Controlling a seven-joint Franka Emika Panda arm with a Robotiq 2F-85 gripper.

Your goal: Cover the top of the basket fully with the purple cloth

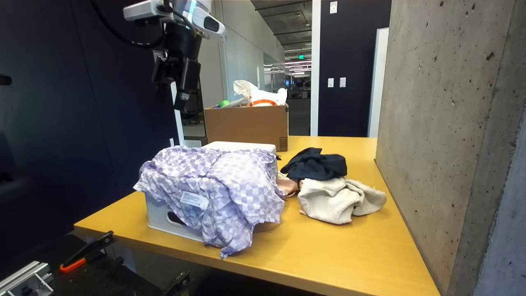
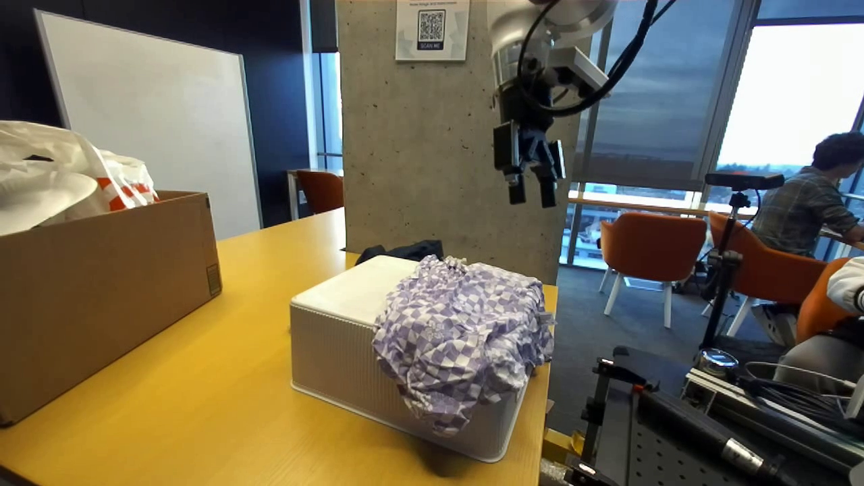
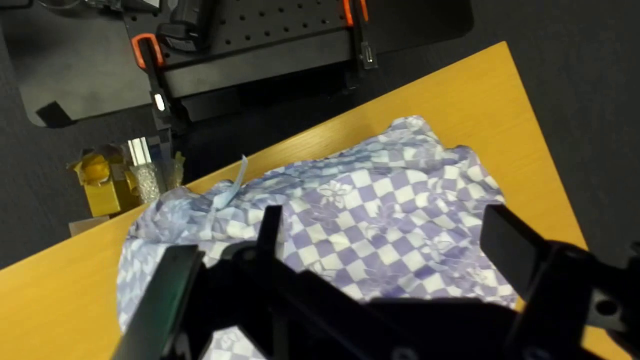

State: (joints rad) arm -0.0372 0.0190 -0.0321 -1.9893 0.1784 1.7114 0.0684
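Hanging above purple cloth [image 2: 462, 331], gripper [image 2: 532, 192] is seen with fingers [image 3: 510, 250] spread apart, nothing held. Cloth is draped over basket [image 2: 337, 358] partway; strip of top [image 2: 361, 290] is exposed toward cardboard box [image 1: 242, 127], where cloth edge likely must be drawn.

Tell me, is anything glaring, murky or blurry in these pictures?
In an exterior view, the window glares nearly white, and a soft shadow lies on the table beside the basket; in an exterior view, the claw partly blends into the dark wall; in the wrist view, the claw looks dark and slightly soft, but checks on the purple cloth read clearly.
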